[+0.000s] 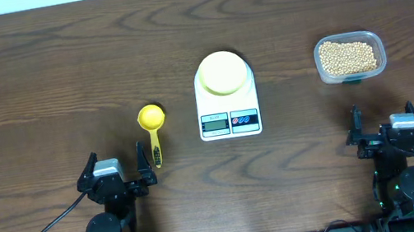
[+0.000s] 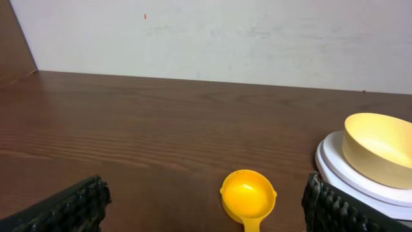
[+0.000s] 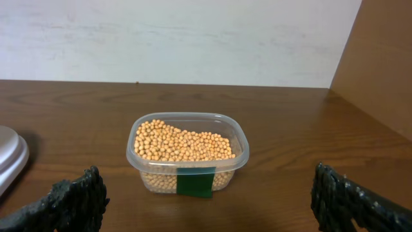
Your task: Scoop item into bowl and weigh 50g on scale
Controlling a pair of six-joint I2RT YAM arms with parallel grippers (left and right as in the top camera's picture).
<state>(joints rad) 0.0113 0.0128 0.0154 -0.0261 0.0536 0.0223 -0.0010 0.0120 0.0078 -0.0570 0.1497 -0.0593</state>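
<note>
The tan beans point(image 1: 348, 57) fill a clear plastic tub point(image 1: 377, 42) at the right; the beans also show in the right wrist view point(image 3: 183, 143). The pale yellow-green bowl point(image 1: 222, 72) sits empty on the white scale point(image 1: 229, 119) at the table's middle; the left wrist view shows the bowl point(image 2: 380, 147) on the scale point(image 2: 341, 169). A yellow scoop point(image 1: 152, 125) lies left of the scale, empty point(image 2: 248, 195). My left gripper point(image 1: 116, 170) is open and empty, just in front of the scoop. My right gripper point(image 1: 384, 128) is open and empty, in front of the tub.
The brown wooden table point(image 1: 57, 65) ends at a white wall behind. A wooden side panel point(image 3: 380, 64) stands to the right of the tub. A green label point(image 3: 195, 182) is on the tub's front.
</note>
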